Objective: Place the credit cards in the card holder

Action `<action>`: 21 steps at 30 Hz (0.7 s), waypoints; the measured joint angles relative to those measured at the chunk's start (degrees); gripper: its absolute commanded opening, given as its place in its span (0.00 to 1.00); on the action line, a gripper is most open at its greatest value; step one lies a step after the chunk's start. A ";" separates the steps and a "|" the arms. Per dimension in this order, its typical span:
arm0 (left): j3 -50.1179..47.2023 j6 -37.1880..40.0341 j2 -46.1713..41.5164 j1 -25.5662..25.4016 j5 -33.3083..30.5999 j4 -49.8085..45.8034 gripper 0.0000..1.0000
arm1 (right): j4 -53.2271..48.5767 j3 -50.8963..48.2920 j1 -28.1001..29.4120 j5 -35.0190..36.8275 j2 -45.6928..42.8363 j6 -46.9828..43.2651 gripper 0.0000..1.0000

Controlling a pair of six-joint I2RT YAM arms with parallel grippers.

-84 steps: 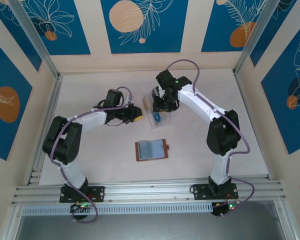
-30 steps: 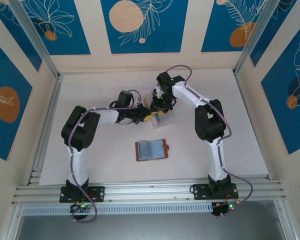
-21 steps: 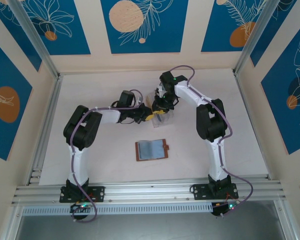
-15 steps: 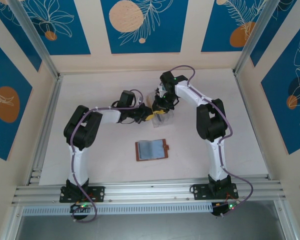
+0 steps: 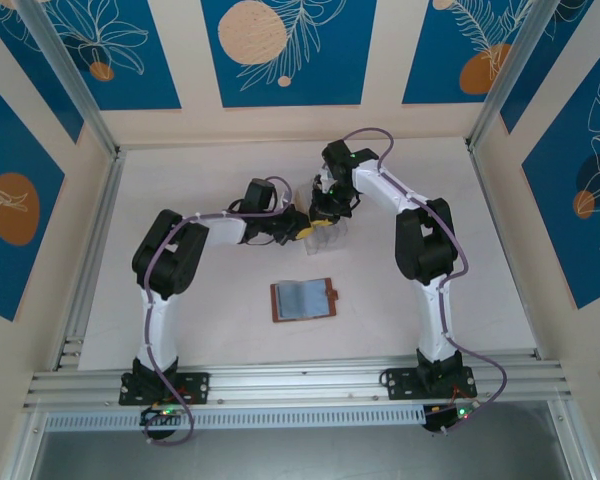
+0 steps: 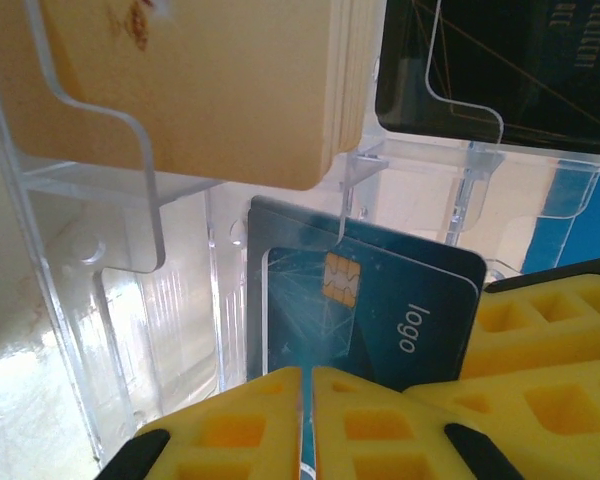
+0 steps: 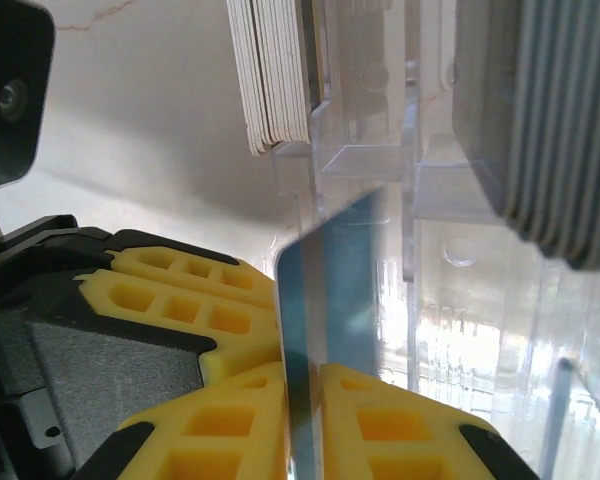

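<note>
A blue credit card (image 6: 370, 310) with a gold chip stands in the lower slot of a clear plastic rack (image 6: 180, 300). My left gripper (image 6: 307, 420) is nearly shut in front of its face, which shows as a thin teal line between the yellow pads. My right gripper (image 7: 302, 430) is shut on the same blue card (image 7: 335, 290), one pad against each face. From above, the left gripper (image 5: 298, 225) and the right gripper (image 5: 322, 215) meet at the rack (image 5: 325, 232). The brown card holder (image 5: 303, 299) lies open and flat nearer the arm bases, its pale pockets facing up.
The rack's upper slots hold a cream stack (image 6: 210, 90) and black cards (image 6: 510, 70). In the right wrist view a whitish stack (image 7: 275, 70) and a grey stack (image 7: 550, 120) flank the blue card. Bare table lies around the holder.
The left gripper has come across to the rack and is in front of the blue card's face. Over the last second the right jaws have closed onto that card. The card holder has not moved.
</note>
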 measured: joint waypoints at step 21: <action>4.79 4.07 2.78 -2.73 -1.42 -4.79 0.10 | -2.56 0.00 -1.01 -0.72 -3.65 0.50 0.17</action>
